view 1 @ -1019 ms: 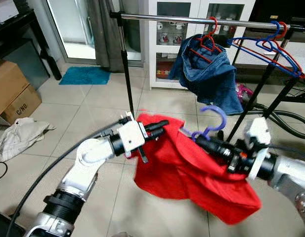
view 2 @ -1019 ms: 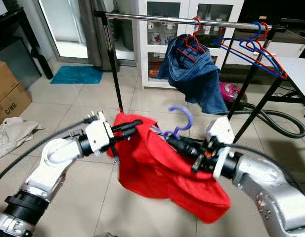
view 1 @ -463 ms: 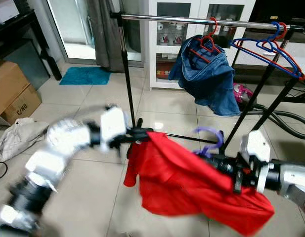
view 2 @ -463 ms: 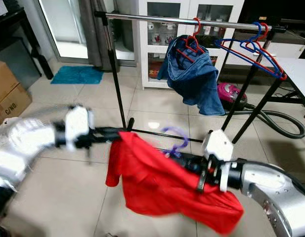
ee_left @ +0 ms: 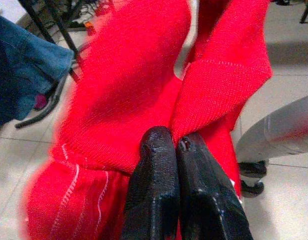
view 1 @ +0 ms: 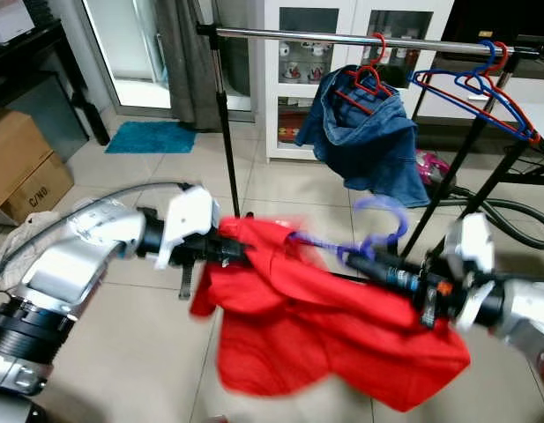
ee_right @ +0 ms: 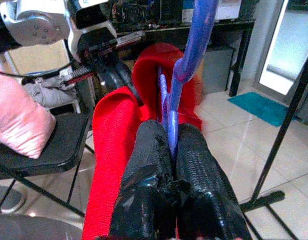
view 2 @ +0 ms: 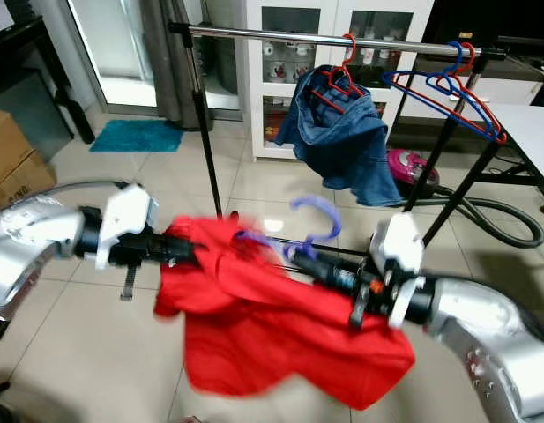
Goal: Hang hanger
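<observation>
A tiled room held a metal clothes rail (view 1: 342, 36) running across the back, in front of a white glass-door cabinet (view 1: 360, 18). On the rail hung a red hanger (view 1: 367, 79) carrying a blue denim garment (view 1: 368, 141), and further to the robot's right a cluster of empty blue and red hangers (view 1: 483, 84). On the floor at the left lay a cardboard box (view 1: 20, 172), a crumpled pale cloth (view 1: 11, 256) and a teal mat (view 1: 152, 135).

In front of the rail, well below it, a red shirt (view 1: 316, 326) was held up in the air between the two arms, draped and sagging toward the floor. A purple hanger (view 1: 377, 225) was threaded into it, its hook rising above the cloth and its bar running toward the shirt's left shoulder.

The left gripper (ee_left: 177, 145) had its two black fingers pressed together, pinching a fold of the red shirt at the shoulder end. The right gripper (ee_right: 169, 135) was clamped on the neck of the purple hanger, just under the hook, with red fabric bunched around its fingers (ee_right: 198, 155).
</observation>
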Tool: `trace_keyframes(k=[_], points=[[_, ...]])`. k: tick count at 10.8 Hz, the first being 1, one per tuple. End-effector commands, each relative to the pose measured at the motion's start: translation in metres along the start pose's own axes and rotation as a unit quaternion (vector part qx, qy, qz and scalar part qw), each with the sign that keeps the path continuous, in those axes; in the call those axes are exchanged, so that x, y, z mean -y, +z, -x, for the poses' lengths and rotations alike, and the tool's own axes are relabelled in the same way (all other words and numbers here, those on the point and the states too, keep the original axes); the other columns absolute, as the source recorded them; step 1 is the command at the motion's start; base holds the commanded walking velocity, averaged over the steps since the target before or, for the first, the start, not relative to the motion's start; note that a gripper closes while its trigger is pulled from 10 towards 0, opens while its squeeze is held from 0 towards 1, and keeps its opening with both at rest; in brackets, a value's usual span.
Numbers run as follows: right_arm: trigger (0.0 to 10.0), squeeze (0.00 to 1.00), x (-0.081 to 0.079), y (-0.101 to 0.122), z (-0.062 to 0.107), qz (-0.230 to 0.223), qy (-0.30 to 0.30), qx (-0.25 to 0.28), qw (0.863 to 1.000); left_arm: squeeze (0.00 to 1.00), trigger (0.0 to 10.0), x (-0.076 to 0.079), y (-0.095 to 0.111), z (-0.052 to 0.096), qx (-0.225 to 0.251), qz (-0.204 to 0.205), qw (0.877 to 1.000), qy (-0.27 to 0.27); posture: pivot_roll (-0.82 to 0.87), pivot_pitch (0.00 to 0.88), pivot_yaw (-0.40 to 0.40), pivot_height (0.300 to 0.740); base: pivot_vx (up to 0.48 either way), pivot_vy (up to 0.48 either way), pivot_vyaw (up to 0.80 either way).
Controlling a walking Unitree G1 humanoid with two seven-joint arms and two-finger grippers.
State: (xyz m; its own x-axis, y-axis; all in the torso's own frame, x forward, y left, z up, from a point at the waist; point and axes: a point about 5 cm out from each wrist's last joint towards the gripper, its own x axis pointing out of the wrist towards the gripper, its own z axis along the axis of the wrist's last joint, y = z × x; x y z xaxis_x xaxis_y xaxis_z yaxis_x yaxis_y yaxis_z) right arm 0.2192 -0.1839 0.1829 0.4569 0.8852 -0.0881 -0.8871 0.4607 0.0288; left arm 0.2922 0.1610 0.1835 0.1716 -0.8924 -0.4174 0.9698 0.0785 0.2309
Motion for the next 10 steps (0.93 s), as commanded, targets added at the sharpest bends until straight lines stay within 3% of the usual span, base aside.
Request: trace_keyframes(k=[1, 2, 5, 6, 8, 10], points=[[10.0, 0.00, -0.009, 0.003, 0.002, 0.012, 0.030, -0.016, 0.999, 0.00, 0.0, -0.011, 0.005, 0.004, 0.004, -0.018, 0.999, 0.038, 0.03, 0.010, 0.043, 0.740, 0.000, 0.000, 0.00], [10.0, 0.00, -0.020, -0.018, 0.002, 0.028, 0.068, -0.097, 0.993, 0.00, 0.0, -0.019, 0.014, 0.005, 0.030, -0.025, 0.997, 0.061, 0.02, 0.011, 0.041, 0.740, 0.000, 0.000, 0.00], [10.0, 0.00, -0.006, -0.025, -0.003, 0.048, 0.017, -0.113, 0.992, 0.00, 0.0, -0.030, 0.031, 0.012, 0.071, -0.028, 0.994, 0.076, 0.03, 0.017, 0.041, 0.740, 0.000, 0.000, 0.00], [10.0, 0.00, -0.007, -0.021, -0.004, 0.046, 0.020, -0.093, 0.994, 0.00, 0.0, -0.032, 0.029, 0.014, 0.066, -0.031, 0.994, 0.079, 0.03, 0.017, 0.041, 0.740, 0.000, 0.000, 0.00], [10.0, 0.00, -0.004, 0.000, -0.007, 0.031, 0.004, 0.001, 1.000, 0.00, 0.0, -0.032, 0.022, 0.014, 0.041, -0.030, 0.996, 0.070, 0.03, 0.016, 0.043, 0.740, 0.000, 0.000, 0.00], [10.0, 0.00, -0.009, -0.004, -0.007, 0.036, 0.026, -0.019, 0.999, 0.00, 0.0, -0.025, 0.009, 0.008, -0.002, -0.030, 0.999, 0.044, 0.03, 0.015, 0.044, 0.740, 0.000, 0.000, 0.00]])
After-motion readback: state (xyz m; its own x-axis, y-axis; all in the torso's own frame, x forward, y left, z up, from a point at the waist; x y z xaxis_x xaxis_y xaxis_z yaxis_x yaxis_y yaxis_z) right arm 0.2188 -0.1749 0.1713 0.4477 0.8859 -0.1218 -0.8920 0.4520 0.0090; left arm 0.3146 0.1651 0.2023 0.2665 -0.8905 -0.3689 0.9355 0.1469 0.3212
